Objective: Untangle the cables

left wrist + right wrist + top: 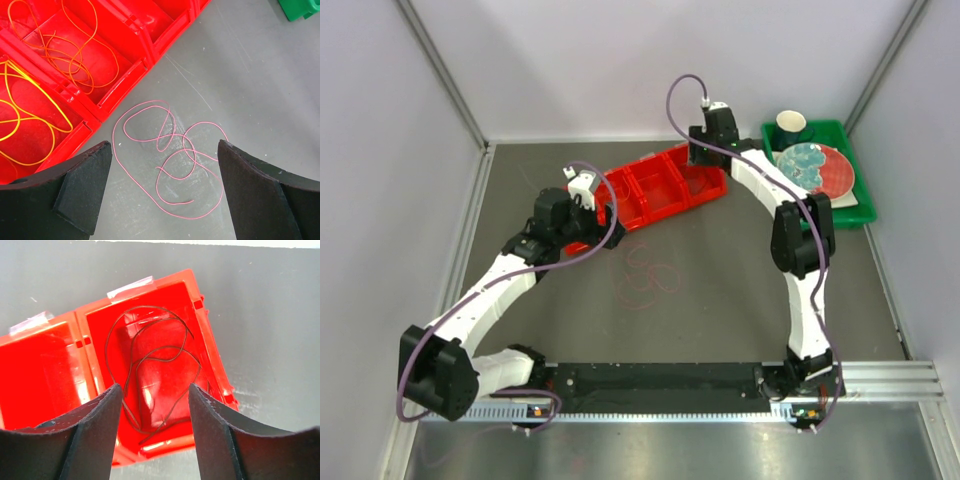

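Six o'clock of red plastic bin (660, 190): thin pink wire cable (172, 150), mine to sort. Binned: yellow cable (30, 120), orange cable (70, 55), black cable (150, 360). Spread, empty: left pincer (164, 150), right pincer (155, 390).

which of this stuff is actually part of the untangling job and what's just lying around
Part of the job: pink cable loose on the table; orange cable, yellow cable and dark cable, each in its own compartment; red tray holding them.

Just lying about: green tray, with the dark cup and patterned plate in it.
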